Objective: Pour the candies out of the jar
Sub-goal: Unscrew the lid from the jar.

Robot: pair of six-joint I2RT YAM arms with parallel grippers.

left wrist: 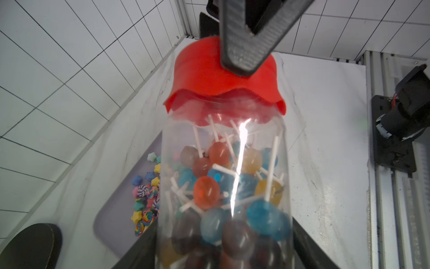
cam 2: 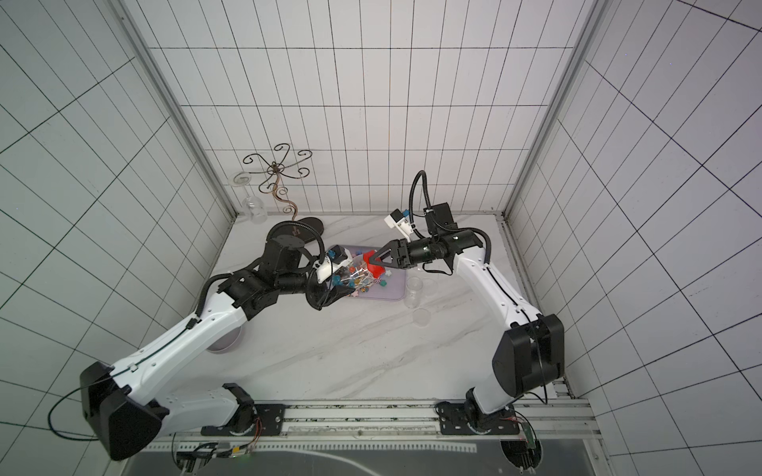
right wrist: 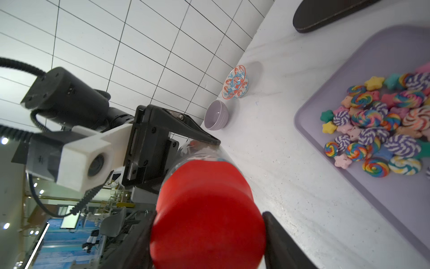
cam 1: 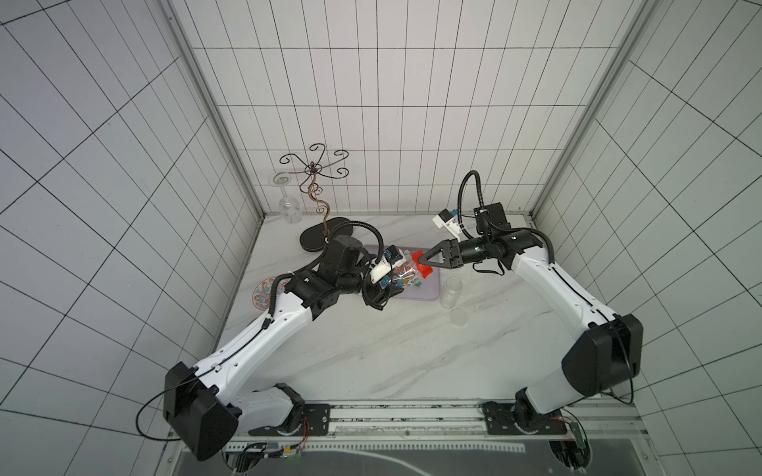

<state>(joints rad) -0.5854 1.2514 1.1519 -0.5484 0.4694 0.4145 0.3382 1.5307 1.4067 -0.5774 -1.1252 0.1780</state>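
- Marble desk [cam 1: 371, 350]; lilac tray [cam 1: 431, 290] near its rear edge.
- Left gripper [left wrist: 221, 251] clamps the jar [left wrist: 223, 163] aloft near the tray; left wrist view shows lollipops [left wrist: 206, 192] inside.
- Right gripper [cam 1: 421, 259] pinches its red lid [right wrist: 207, 216]; right wrist view shows loose candies [right wrist: 377, 121] on the tray.

Left arm [cam 1: 255, 342]: runs from the lower left of the frame to the centre, elbow bent.
Left gripper [cam 1: 389, 288]: clamped on the jar [cam 1: 402, 276], fingers [left wrist: 139, 246] on either side.
Right arm [cam 1: 552, 288]: rises from the lower right, forearm level, pointing left.
Right gripper [cam 1: 422, 260]: at centre frame, fingers [right wrist: 283, 237] pressed on both sides of the lid [cam 1: 426, 271].
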